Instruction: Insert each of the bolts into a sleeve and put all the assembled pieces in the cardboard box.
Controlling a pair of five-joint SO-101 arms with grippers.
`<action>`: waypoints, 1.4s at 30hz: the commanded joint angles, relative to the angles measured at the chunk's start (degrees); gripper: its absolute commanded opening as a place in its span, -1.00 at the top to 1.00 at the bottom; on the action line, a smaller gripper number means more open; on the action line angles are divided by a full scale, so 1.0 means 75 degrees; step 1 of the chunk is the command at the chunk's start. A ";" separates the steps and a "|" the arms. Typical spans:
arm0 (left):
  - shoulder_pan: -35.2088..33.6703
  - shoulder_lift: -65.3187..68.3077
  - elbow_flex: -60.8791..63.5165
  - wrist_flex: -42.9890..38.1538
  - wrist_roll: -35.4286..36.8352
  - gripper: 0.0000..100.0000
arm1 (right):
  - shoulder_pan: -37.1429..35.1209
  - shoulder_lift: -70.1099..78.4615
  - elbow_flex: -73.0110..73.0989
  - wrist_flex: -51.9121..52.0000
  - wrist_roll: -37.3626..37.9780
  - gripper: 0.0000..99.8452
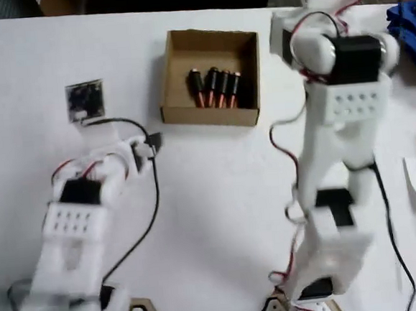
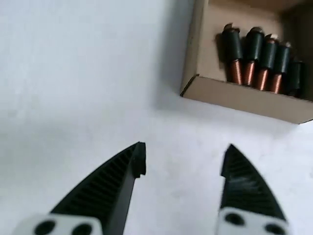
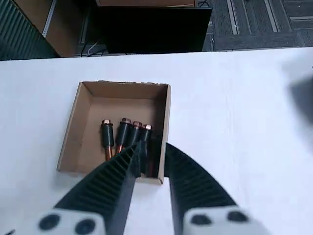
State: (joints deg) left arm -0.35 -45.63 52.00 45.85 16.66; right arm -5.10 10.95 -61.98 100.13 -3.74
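Bolts in their sleeves (image 1: 216, 88) lie side by side in the cardboard box (image 1: 208, 116), which stands on the bench (image 1: 220, 219) beyond both arms. The high view shows four of them. The left wrist view hints at a further dark piece in the shade at the row's end, though it cannot be told for sure. The left arm (image 1: 76, 216) sits low near the box, its jaws spread wide and holding nothing. The right arm (image 1: 341, 102) is raised to the right of the box, its jaws a narrow gap apart and also empty. Every bolt and sleeve that shows is assembled and boxed, so the task looks finished or nearly so.
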 commanded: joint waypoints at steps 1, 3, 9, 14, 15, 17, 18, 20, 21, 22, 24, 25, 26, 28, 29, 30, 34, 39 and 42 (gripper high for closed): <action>-0.0070 -0.1852 0.0076 0.0727 -0.0012 0.91 | -0.0064 -0.2866 0.2954 0.0193 0.0047 0.69; -0.0070 -0.2696 0.0393 0.0844 -0.0012 0.93 | 0.0006 -0.4167 0.4911 0.0182 0.0047 0.66; -0.0070 -0.5181 0.2432 0.0809 -0.0023 0.89 | -0.0064 -0.7672 1.0948 0.0006 0.0059 0.66; -0.0047 -0.7490 0.4120 0.0809 -0.0023 0.89 | -0.0135 -1.0168 1.4453 -0.1776 0.0059 0.65; -0.0023 -0.7889 0.4460 0.0809 -0.0012 0.89 | -0.0123 -1.0696 1.5015 -0.2151 0.0059 0.65; 0.0000 -0.7947 0.4882 0.0727 -0.0012 0.88 | -0.0135 -1.1774 1.6199 -0.2866 0.0059 0.65; -0.0035 -0.7830 0.4976 0.0692 -0.0012 0.88 | -0.0135 -1.2337 1.6821 -0.3194 0.0059 0.65; -0.0082 -0.7795 0.5034 0.0821 -0.0012 0.88 | -0.0100 -1.3509 1.8110 -0.3780 0.0059 0.65; -0.0152 -0.7830 0.5034 0.0985 -0.0012 0.88 | -0.0088 -1.4095 1.8778 -0.4026 0.0059 0.65; -0.0258 -0.7830 0.5023 0.1172 -0.0012 0.88 | -0.0088 -1.4716 1.9434 -0.4179 0.0059 0.65; -0.0469 -0.7842 0.5081 0.1500 -0.0012 0.88 | -0.0088 -1.5396 2.0806 -0.4378 0.0059 0.65; -0.0539 -0.7842 0.5245 0.1688 -0.0012 0.88 | -0.0088 -1.5197 2.1263 -0.4437 0.0059 0.65; -0.0610 -0.7842 0.5468 0.1805 -0.0012 0.88 | -0.0135 -1.4927 2.1193 -0.4425 0.0047 0.65; -0.0656 -0.7842 0.6019 0.1911 -0.0012 0.88 | -0.0076 -1.4400 2.1216 -0.4366 0.0012 0.66; -0.0656 -0.7830 0.6019 0.2122 -0.0012 0.88 | -0.0088 -1.4295 2.1181 -0.4425 0.0023 0.66; -0.0656 -0.7830 0.5972 0.2403 -0.0012 0.88 | -0.0088 -1.4283 2.1158 -0.4425 0.0035 0.66; -0.0598 -0.7830 0.6007 0.3118 -0.1536 0.88 | -0.0088 -1.4388 2.1181 -0.4425 0.0012 0.66; -0.1032 -0.7830 0.6007 0.3692 -0.4794 0.89 | -0.0100 -1.4588 2.1240 -0.4425 0.0012 0.66; -0.1266 -0.7830 0.6007 0.3692 -0.4759 0.89 | -0.0111 -1.4588 2.1240 -0.4425 0.0012 0.66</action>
State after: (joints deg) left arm -8.35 -103.03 95.69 73.19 -16.84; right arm -5.71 -97.71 96.62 67.96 -3.74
